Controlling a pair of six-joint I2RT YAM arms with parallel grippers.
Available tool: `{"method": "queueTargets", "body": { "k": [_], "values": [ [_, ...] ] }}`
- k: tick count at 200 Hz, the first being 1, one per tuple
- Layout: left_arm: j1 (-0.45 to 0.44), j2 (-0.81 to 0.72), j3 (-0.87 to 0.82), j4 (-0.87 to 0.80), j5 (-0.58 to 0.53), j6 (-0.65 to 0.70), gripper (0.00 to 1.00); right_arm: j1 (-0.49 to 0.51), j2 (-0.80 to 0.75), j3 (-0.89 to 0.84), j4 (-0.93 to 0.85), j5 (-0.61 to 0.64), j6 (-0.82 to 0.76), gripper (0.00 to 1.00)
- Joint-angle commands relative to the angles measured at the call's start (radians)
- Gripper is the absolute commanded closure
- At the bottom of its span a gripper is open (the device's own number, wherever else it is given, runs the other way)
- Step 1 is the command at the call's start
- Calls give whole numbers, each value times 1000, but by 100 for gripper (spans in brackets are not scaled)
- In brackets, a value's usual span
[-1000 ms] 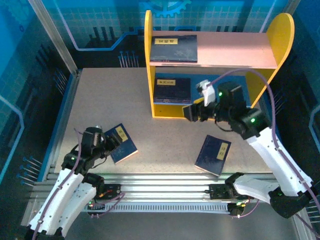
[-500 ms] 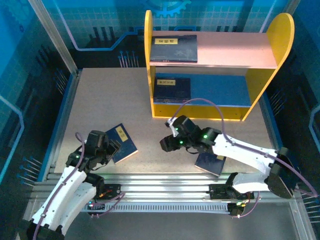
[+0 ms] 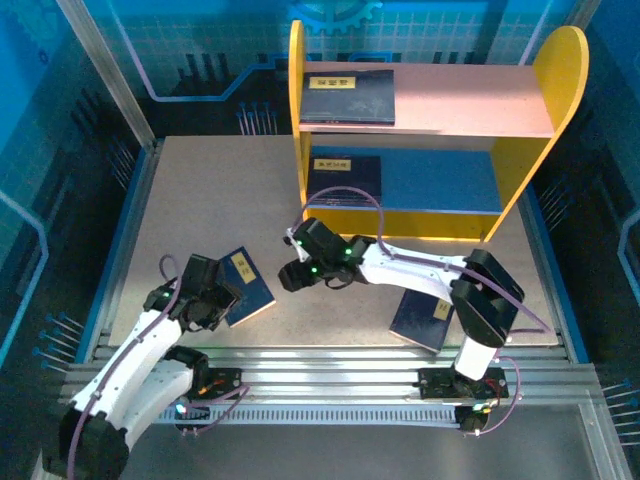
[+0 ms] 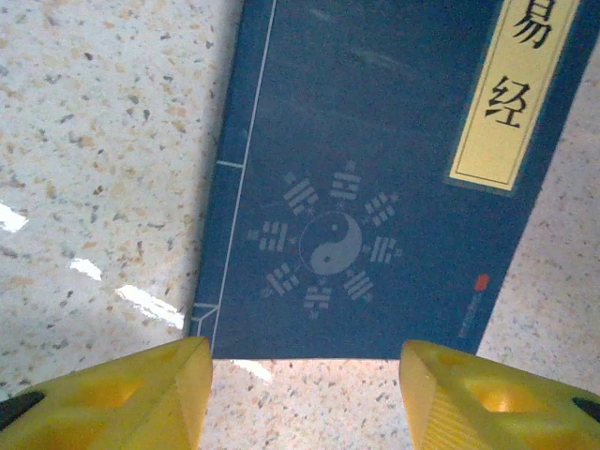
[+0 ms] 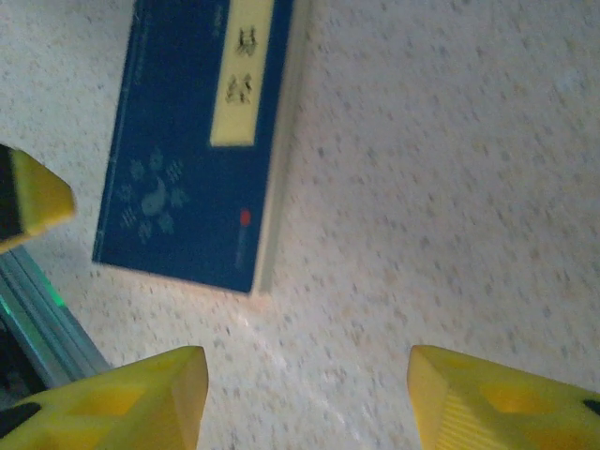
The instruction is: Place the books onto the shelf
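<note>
Speckled beige table (image 3: 200, 200), matte with faint glare, set inside blue walls printed with grid and circuit lines. At its far edge stands the shelf (image 3: 558, 70), with rounded yellow side panels, a pinkish top board and a blue lower board.

Four thin, flat, dark-blue books carry yellow title labels.
- The top-board book (image 3: 348, 95) lies flat at the left end of the top board.
- The lower-board book (image 3: 345, 178) lies flat beneath it, its far edge shaded by the board above.
- The left book (image 3: 255, 290) (image 4: 356, 187) (image 5: 187, 141) lies on the table (its cover bears a pale ring of trigrams). Its label is cut off in the left wrist view and blurred in the right wrist view.
- The right book (image 3: 415, 325) lies on the table, its far part covered by the right arm.

Left claw (image 3: 215, 298) (image 4: 305, 375): yellow fingers apart and empty, tips at the left book's near edge; contact cannot be told.

Right claw (image 3: 296, 275) (image 5: 305, 384): fingers apart and empty, over bare table just beside the left book, between the two loose books.
</note>
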Motion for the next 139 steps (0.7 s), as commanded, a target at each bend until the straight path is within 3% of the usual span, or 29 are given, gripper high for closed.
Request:
{"method": "queueTargets", "body": {
  "k": [1,49,97,139],
  "values": [
    [18,59,16,77,32,29,44,11,74,81,-10,-33,-37,43],
    [84,143,-11,180,107,64,44,11,214,218,-46,-86,-58,47],
    [127,99,-1,89,80,117,43,32,319,311,-87,-121,-57,48],
    [145,77,-65,106,142,118,43,36,373,351,-111,-137,-61,49]
  ]
}}
